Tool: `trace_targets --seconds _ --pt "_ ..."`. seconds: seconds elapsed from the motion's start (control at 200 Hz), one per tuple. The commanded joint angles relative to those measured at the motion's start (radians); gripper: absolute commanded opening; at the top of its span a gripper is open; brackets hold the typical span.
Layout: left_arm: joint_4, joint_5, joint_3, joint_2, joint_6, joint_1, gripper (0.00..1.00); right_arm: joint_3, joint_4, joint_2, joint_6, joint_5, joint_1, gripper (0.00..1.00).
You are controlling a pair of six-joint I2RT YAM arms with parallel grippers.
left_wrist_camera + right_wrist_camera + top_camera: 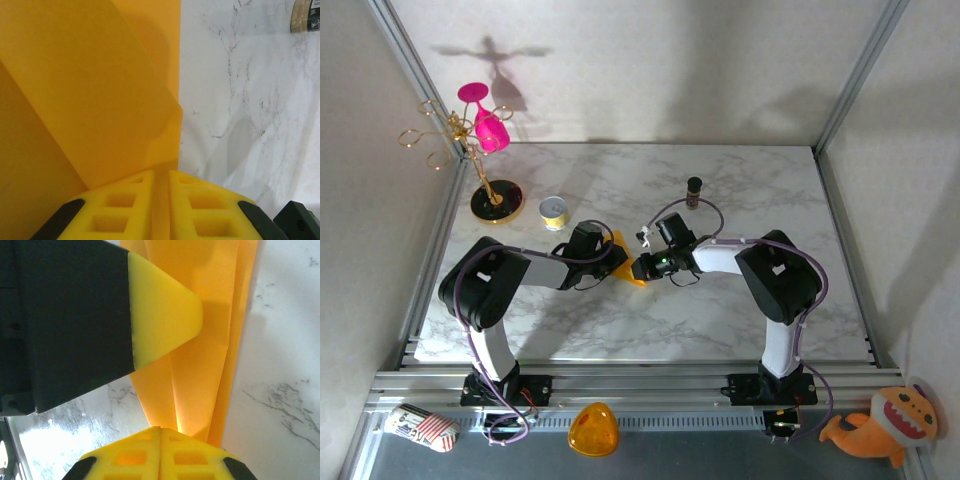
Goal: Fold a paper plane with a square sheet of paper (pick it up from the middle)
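The sheet of paper (630, 264) is a folded orange-yellow wedge held just above the marble table (740, 320) between my two grippers. My left gripper (616, 262) comes in from the left and is part open around it. In the left wrist view the paper (90, 90) rises in creased layers from between the yellow fingers (135, 210) of that gripper (163, 200). My right gripper (646, 266) is shut on the opposite end. In the right wrist view the paper (200, 365) runs down into the closed right gripper (160, 445), and a left fingertip (165, 320) presses it from above.
A small yellow tin (553, 211) and a gold stand with a pink glass (485, 130) are at the back left. A dark little bottle (694, 190) stands behind the grippers. An orange dome (593, 428) and a plush toy (885, 425) lie by the front rail.
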Motion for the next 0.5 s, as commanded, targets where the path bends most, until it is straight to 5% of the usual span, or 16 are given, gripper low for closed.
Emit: trace_targets --seconds 0.0,0.496 --pt "-0.135 -0.037 -0.015 0.057 0.008 0.005 0.15 0.019 -0.032 0.023 -0.013 -0.006 0.004 0.09" --pt "-0.196 -0.067 -0.007 0.074 -0.02 0.006 0.15 0.017 -0.074 0.041 -0.02 0.025 0.004 0.09"
